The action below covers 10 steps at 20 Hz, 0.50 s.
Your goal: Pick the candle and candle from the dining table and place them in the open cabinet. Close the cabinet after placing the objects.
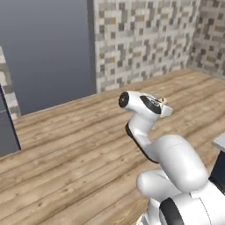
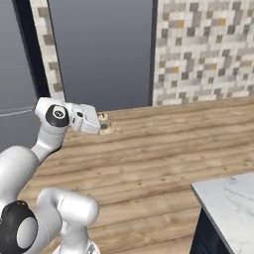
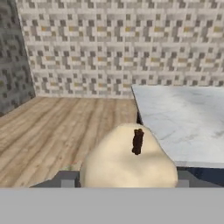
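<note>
In the left base view the white arm (image 1: 176, 171) rises from the lower right and bends back toward the middle of the frame. Its hand hides most of the gripper (image 1: 164, 103); just a sliver of the cream candle (image 1: 163, 101) peeks out past the hand's tip, above the wooden floor (image 1: 66, 140). A pale corner of the dining table (image 1: 220, 141) is cut off at the right edge.

In the right base view the arm comes up from the lower left and the hand points right, with the gripper (image 2: 104, 125) at its end. The cream candle (image 2: 103, 120) sits at the hand's tip, small and blurred; the fingers themselves are hard to make out there. A marble corner of the dining table (image 2: 230, 203) shows at lower right, well apart from the hand, its far side cut off by the frame.

In the hand view the lumpy cream candle (image 3: 129, 159) with its dark wick fills the lower middle, pinched between the two dark fingertips (image 3: 66, 178), which are partly hidden behind it. Beyond lies the dining table (image 3: 183, 118) top and a tiled wall (image 3: 122, 48).
</note>
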{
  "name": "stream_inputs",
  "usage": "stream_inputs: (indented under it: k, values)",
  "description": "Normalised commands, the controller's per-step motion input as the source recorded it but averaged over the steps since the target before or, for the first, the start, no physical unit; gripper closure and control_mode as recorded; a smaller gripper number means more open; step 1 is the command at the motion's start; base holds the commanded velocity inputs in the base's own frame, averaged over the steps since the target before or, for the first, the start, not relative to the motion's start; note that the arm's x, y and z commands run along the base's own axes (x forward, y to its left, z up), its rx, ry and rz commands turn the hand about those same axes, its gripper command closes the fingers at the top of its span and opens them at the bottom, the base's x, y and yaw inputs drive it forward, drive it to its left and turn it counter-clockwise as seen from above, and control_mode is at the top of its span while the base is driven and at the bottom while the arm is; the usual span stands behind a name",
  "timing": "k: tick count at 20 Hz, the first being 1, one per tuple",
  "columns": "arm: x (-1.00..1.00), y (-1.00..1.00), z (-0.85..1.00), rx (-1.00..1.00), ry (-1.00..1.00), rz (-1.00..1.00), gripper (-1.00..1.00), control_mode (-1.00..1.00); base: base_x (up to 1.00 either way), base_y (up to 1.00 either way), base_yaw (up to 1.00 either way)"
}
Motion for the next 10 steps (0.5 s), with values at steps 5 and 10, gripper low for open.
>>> stream_inputs:
  k: [5,10]
  values:
    - [0.0,0.0,0.0,0.0,0.0,0.0,1.0,1.0,0.15,0.21,0.55]
    - [0.0,0.0,0.0,0.0,0.0,0.0,1.0,1.0,0.14,0.0,0.67]
